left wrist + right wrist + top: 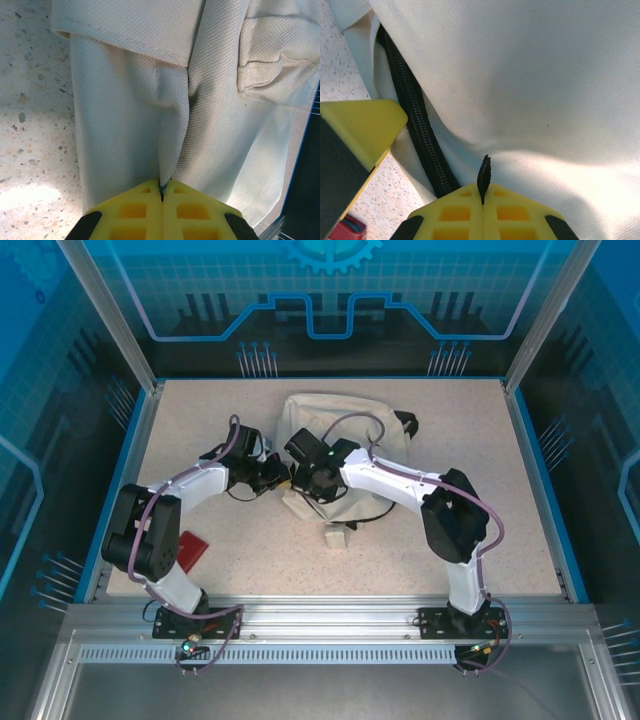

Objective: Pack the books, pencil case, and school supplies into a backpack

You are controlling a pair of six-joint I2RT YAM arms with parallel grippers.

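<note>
The cream-white backpack (335,425) lies at the table's middle. My left gripper (270,478) sits at its near left edge, and in the left wrist view its yellow fingers (135,210) are shut on a fold of the backpack's fabric (170,165). Right beside it, my right gripper (300,478) is shut on a thin black zip pull (483,172), next to the black zip line (417,130) of the backpack (530,75). The left gripper's yellow finger (360,125) shows at the left of the right wrist view. The books are out of view.
A flat red item (190,548) lies on the speckled table near the left arm, and shows again as a red corner (350,231). A small beige tag (335,537) lies in front of the backpack. Blue rails border the table (480,490).
</note>
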